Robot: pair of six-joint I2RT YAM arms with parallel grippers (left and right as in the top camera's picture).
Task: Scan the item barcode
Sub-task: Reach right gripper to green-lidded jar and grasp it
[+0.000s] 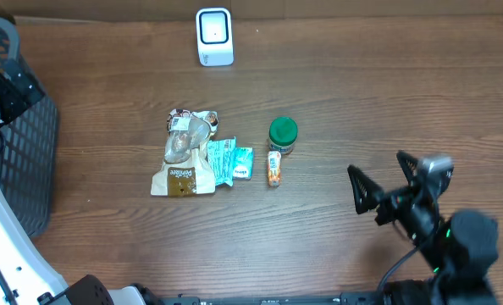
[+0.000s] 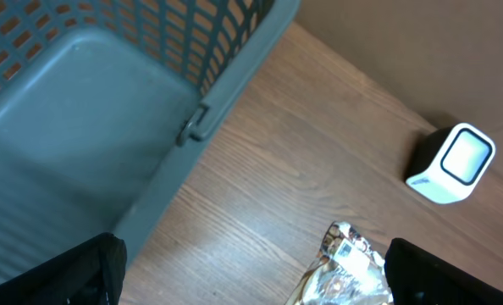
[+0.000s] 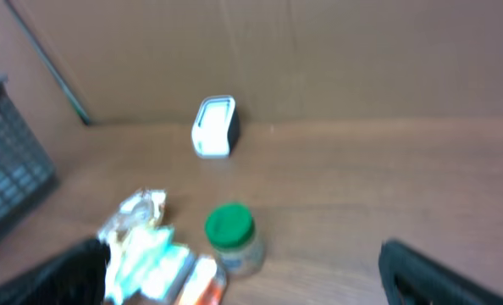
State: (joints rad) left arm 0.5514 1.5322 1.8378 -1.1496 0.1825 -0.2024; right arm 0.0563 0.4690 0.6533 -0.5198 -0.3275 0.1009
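My right gripper (image 1: pixel 395 182) is spread, empty — I should reach forward-left to the green-lidded jar (image 1: pixel 283 134), probably easiest, then face its barcode toward the scanner (image 1: pixel 214 36).

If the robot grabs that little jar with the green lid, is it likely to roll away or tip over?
The green-lidded jar stands upright, so it probably won't roll unless knocked over. It looks short and squat, so likely fairly stable. Its smooth round sides may be slippery, and a nudge could push it against the orange tube lying beside it.

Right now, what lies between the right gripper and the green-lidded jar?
Nothing: in the overhead view only bare wooden table separates the right gripper from the green-lidded jar. The small orange bottle lies just beside the jar, off that stretch.
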